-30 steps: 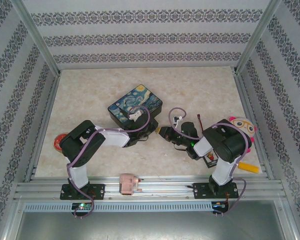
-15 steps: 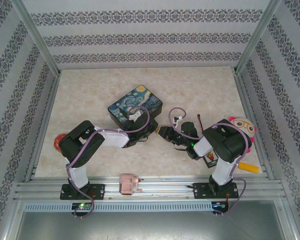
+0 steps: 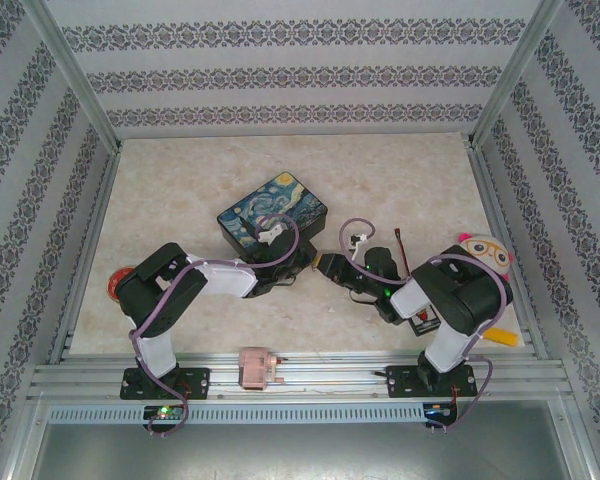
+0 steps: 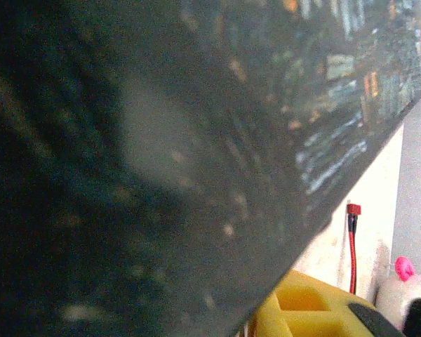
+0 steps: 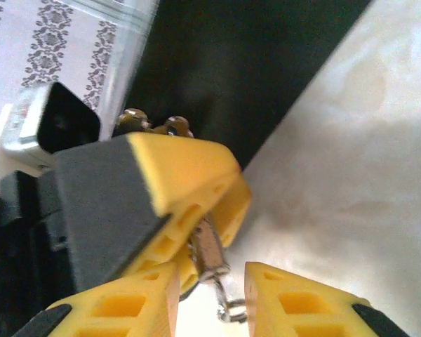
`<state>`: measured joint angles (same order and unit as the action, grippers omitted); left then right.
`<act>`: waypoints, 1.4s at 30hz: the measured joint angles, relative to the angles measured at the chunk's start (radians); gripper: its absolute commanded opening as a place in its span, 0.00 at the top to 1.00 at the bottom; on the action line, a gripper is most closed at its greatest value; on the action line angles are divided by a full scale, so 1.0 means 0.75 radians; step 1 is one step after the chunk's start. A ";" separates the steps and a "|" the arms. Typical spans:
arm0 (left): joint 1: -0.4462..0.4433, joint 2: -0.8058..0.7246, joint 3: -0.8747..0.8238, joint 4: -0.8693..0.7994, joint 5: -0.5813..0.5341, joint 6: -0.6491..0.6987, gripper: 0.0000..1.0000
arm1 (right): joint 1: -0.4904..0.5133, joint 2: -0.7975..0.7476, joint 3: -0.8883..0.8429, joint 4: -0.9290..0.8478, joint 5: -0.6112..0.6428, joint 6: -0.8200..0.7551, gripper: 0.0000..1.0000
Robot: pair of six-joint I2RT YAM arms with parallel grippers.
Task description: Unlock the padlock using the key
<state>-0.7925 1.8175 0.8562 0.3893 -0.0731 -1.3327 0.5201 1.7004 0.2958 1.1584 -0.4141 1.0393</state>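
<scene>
Pale marble tabletop [image 5: 351, 140] lies open beside the right gripper [image 5: 210, 281], whose 2 fingers stand parted around a small silvery piece on a ring [image 5: 228, 310], probably the key [image 5: 209, 253]. Just beyond, the left gripper [image 5: 233, 188] has its fingers close together against it; whether they pinch it cannot be told. Behind runs the dark edge of the painted box [image 5: 252, 63], then open table to the far wall [image 3: 300, 75].
</scene>
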 measured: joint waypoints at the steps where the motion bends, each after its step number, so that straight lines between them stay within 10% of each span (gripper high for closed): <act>1: 0.000 -0.002 -0.003 0.000 0.003 0.001 1.00 | 0.003 -0.023 -0.001 -0.016 0.010 -0.019 0.69; 18: 0.000 -0.017 -0.017 -0.001 0.023 0.000 1.00 | 0.098 -0.457 0.087 -0.758 0.188 -0.390 0.71; 42: 0.001 -0.017 -0.017 -0.001 0.028 0.001 1.00 | 0.095 -0.214 0.138 -0.630 0.077 -0.298 0.93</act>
<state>-0.7918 1.8046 0.8433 0.3889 -0.0521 -1.3319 0.5911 1.5398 0.3992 0.6857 -0.3561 0.8162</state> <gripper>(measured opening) 0.274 0.123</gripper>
